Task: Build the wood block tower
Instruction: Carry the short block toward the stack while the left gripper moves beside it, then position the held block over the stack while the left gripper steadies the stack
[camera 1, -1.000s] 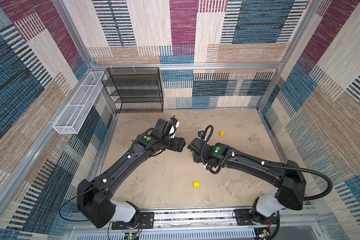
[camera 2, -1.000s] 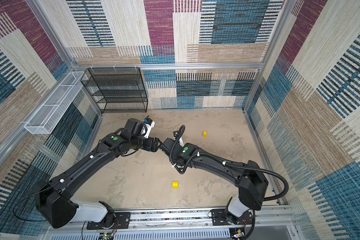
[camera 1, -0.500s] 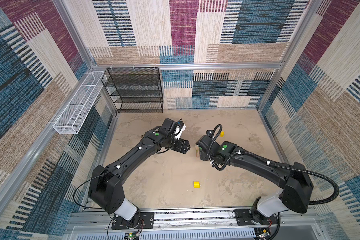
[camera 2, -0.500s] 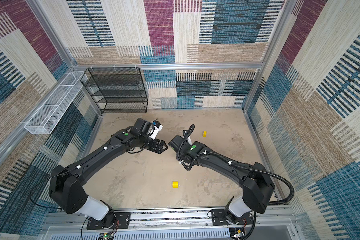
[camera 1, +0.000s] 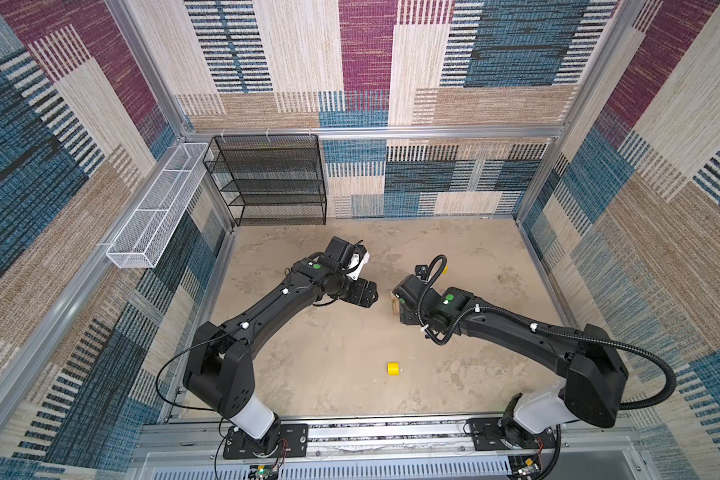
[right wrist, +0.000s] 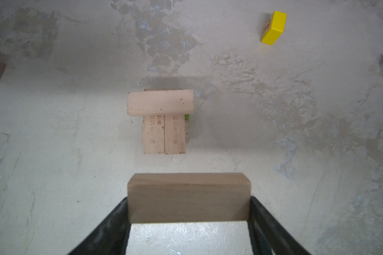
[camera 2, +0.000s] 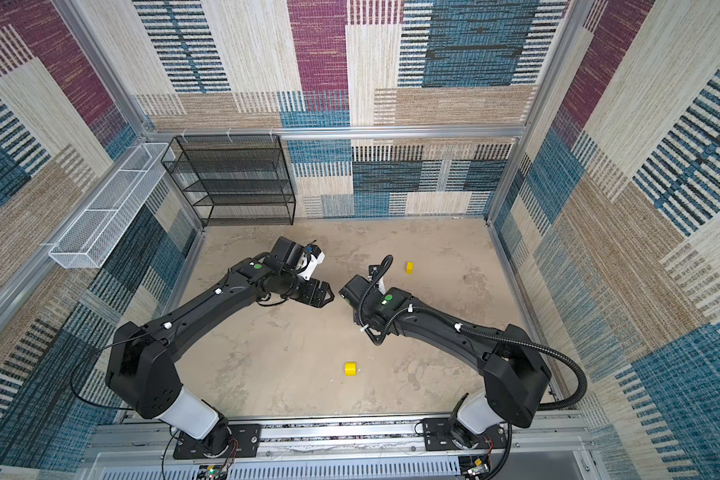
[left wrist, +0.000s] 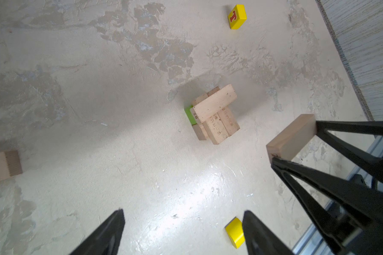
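The tower [left wrist: 215, 114] is a low stack of tan planks laid crosswise over a lime-green brick [left wrist: 188, 113]; it also shows in the right wrist view [right wrist: 161, 119]. My right gripper [right wrist: 188, 199] is shut on a tan plank [right wrist: 188, 196], held above the floor just short of the tower. My left gripper [left wrist: 183, 213] is open and empty, hovering to the left of the tower [camera 1: 371, 295]. A yellow rounded piece [left wrist: 234, 231] lies by one left finger. A yellow letter block [left wrist: 237, 16] lies beyond the tower. In both top views the right arm hides most of the tower.
A loose tan block [left wrist: 2, 165] lies off to one side. The yellow piece [camera 1: 393, 368] sits on the floor toward the front; the other [camera 2: 409, 267] is behind the right wrist. A black wire shelf [camera 1: 275, 178] and a white wire basket [camera 1: 154, 208] stand at the back left.
The two grippers were close together and have drawn apart. The right one has moved right with the plank. The left arm has shifted its pose, jaws staying open.
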Motion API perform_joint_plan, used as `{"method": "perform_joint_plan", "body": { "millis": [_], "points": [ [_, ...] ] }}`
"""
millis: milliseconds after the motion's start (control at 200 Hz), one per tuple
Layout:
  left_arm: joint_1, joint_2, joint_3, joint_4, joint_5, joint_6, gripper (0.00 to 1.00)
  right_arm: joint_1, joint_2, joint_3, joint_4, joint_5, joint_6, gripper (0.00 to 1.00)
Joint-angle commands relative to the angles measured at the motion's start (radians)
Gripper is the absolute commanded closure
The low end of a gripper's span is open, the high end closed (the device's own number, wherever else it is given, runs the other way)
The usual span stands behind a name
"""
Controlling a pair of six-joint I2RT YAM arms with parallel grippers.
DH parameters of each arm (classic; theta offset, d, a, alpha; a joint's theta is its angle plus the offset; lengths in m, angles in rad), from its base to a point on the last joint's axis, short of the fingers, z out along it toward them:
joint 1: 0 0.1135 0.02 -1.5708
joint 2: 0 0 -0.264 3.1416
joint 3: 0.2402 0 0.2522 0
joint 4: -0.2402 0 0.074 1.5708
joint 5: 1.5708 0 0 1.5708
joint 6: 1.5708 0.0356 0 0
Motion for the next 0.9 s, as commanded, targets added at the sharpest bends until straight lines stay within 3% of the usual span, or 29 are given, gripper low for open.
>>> {"method": "perform_joint_plan", "body": {
  "millis": [0,321,897],
  "points": [
    [0.01,0.004,0.008,-0.013,0.034,-0.006,0.12,-0.001,0.017,0.007,0.009,-0.007,0.026,1.0],
    [0.04,0.002,0.006,-0.021,0.04,-0.013,0.12,-0.008,0.162,0.089,-0.057,-0.01,0.052,1.0],
    [0.07,0.014,0.008,-0.021,0.058,-0.038,0.12,-0.081,0.224,0.125,0.04,-0.11,-0.08,1.0]
  ]
}}
